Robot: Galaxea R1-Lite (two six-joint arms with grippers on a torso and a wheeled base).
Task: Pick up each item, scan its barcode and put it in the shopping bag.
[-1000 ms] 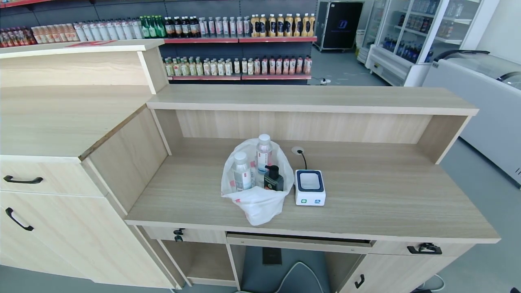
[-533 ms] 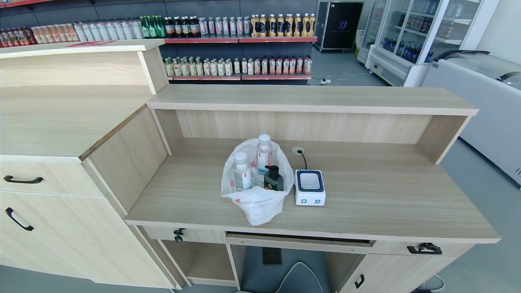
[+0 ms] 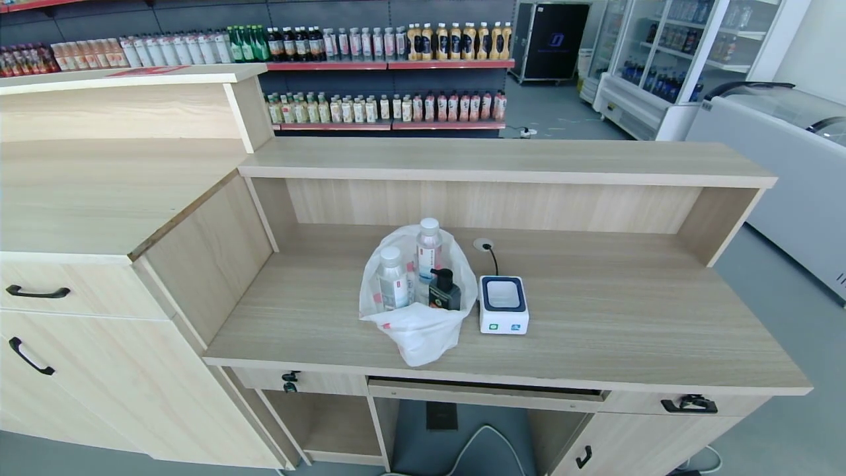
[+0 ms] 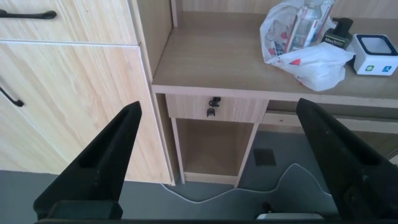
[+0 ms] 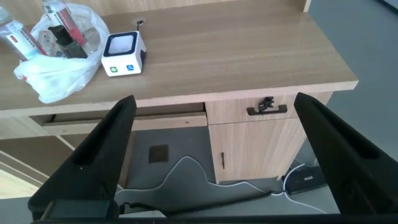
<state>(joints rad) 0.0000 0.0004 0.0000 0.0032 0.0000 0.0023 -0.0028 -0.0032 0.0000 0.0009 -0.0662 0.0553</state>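
Small shop, wooden checkout counter [image 3: 628, 317] with barcode scanner [image 3: 503, 304], shelves of bottled drinks [image 3: 396, 106] behind, glass-door fridges [image 3: 667, 53], chest freezer [image 3: 780, 152]

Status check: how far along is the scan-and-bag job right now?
Done: a tall clear bottle, a shorter clear bottle and a dark pump bottle stand in the shopping bag. In hand: nothing; the left claw and right claw are open, low in front of the counter. Left: beside the bag sits just the scanner, so bagging looks finished.
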